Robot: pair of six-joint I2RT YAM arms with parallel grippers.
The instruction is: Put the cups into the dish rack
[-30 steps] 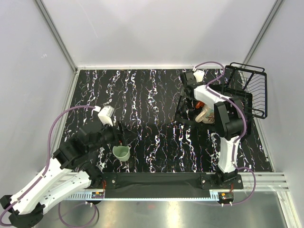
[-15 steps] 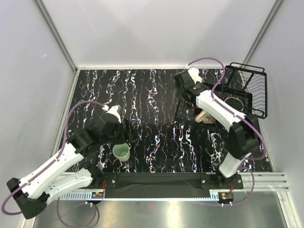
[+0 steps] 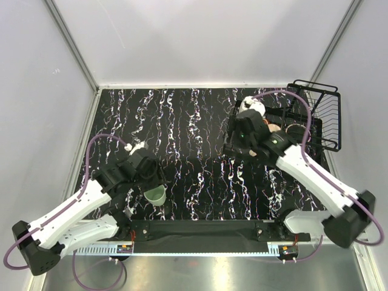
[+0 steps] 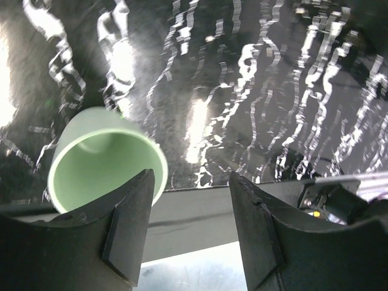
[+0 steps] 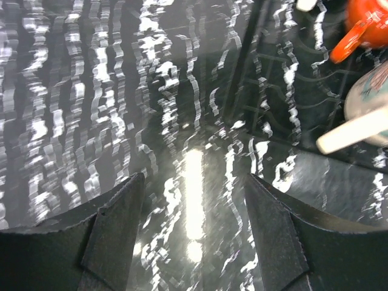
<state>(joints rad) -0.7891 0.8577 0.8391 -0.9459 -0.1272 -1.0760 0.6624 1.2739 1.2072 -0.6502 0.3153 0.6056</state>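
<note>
Left arm [image 3: 77,205] has neared the mint mug [image 3: 156,194]; both arms' jaws apart.

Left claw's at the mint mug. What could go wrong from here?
1. The mint-green mug sits off to one side of the gap of the open left claw, in line with one finger; descending may knock or tip it.
2. The mug is close to the near edge of the table; a shove might push it off.

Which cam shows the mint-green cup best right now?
Left wrist: the mint-green cup is large, its open mouth facing the camera, only its lower edge hidden by the left gripper. Top external shows the cup small, by that gripper. Right wrist doesn't show it.
</note>
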